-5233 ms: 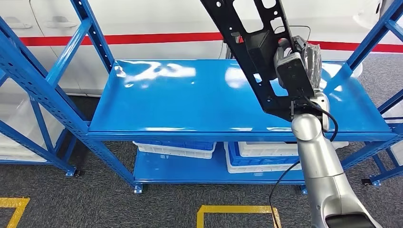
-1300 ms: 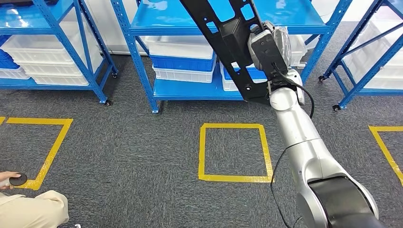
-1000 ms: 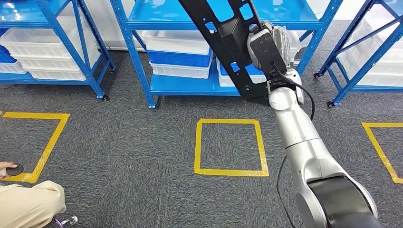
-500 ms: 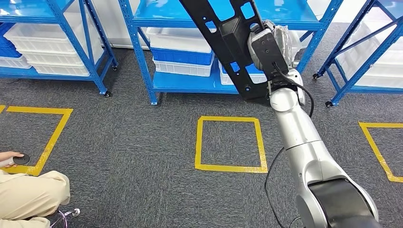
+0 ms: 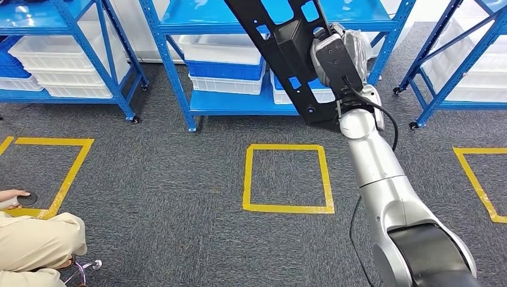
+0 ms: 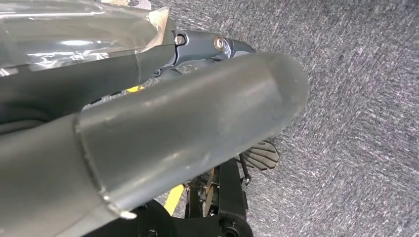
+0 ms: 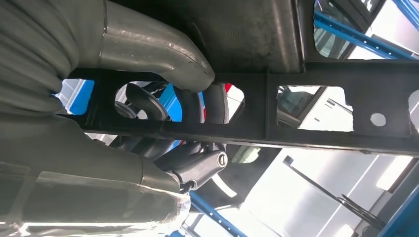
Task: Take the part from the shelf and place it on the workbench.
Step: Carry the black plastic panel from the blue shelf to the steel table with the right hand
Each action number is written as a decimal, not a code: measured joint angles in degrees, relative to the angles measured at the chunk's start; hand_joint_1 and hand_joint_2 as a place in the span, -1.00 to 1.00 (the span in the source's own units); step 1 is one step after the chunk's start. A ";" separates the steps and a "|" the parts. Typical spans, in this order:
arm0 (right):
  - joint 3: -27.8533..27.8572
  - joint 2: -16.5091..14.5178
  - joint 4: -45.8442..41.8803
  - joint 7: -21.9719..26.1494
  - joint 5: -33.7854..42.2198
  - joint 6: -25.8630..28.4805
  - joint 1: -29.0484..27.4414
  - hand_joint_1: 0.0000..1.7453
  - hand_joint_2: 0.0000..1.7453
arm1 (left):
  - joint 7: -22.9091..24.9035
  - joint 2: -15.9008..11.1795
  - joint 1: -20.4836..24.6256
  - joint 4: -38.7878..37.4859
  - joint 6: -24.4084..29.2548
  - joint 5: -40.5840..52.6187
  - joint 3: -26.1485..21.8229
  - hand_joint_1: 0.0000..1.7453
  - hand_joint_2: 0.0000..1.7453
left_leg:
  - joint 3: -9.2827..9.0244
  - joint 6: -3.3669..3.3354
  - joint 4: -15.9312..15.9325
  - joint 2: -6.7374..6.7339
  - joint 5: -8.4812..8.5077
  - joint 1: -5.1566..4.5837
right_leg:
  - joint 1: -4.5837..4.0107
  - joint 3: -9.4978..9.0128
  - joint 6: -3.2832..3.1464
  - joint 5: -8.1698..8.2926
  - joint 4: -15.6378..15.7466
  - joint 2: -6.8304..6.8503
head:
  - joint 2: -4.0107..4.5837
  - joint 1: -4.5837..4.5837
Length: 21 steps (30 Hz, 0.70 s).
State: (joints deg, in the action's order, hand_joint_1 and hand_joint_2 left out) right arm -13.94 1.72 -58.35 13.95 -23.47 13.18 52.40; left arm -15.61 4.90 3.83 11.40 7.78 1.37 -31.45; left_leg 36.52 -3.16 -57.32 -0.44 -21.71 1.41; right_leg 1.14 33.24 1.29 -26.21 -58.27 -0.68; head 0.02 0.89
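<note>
Backing away has pulled the whole scene along: 5.2 s ago the blue shelf (image 5: 263, 18) filled the head view at close range, and it now stands far off across grey carpet, with 3 yellow floor squares partly or wholly visible.

From the head view, the right hand (image 5: 338, 57) is clamped on the part (image 5: 281, 48), a long black perforated bracket held high and tilted, its lower end near the wrist and its upper end running out of the top of the picture. White and blue bins (image 5: 224, 66) sit on the lower shelf levels. 1 person (image 5: 33, 242) crouches at the near left, a hand on a small black disc (image 5: 27, 198).

Seen from the left wrist, the left hand (image 6: 148, 128) hangs over carpet; whether its fingers are apart or together cannot be told.

At the right wrist, fingers (image 7: 148, 49) curl through the bracket's cut-outs.

The step in hand looks like the carry: 1 part is off the shelf, and the workbench is not yet reached. Next, the robot likely needs to turn towards it while keeping the long bracket clear of the shelf uprights
</note>
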 joint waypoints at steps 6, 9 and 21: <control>-0.02 -0.51 -0.11 -0.48 0.07 -0.19 0.30 1.00 1.00 | -0.07 0.09 -0.01 -0.01 0.01 -0.38 -0.54 -1.00 -1.00 | 0.16 2.63 0.15 0.00 0.10 0.13 | -0.15 0.28 -0.01 0.01 -0.11 0.03 | 0.00 -0.01; -0.04 -0.93 0.07 -0.25 0.37 -0.30 0.76 1.00 1.00 | -0.16 0.13 -0.01 -0.02 0.10 -0.67 -0.91 -1.00 -1.00 | 0.32 3.26 0.15 0.01 0.08 0.11 | -0.18 0.45 0.01 0.03 -0.12 0.07 | 0.00 -0.03; 0.04 -2.01 1.71 1.30 4.33 -1.54 1.71 1.00 1.00 | -0.18 0.30 0.00 0.01 0.72 -0.69 -2.04 -1.00 -1.00 | 0.09 1.43 1.34 -0.27 0.92 -0.14 | 0.45 0.73 1.22 0.29 0.25 0.31 | 0.00 0.01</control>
State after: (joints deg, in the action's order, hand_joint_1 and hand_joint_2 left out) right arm -13.90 -0.29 -56.65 15.25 -19.14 11.64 54.11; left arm -15.79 5.20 3.82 11.41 8.50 0.68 -33.48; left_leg 36.61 -1.72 -55.98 -0.71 -20.78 1.27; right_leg 1.59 33.96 2.51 -25.92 -58.02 -0.37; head 0.02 0.89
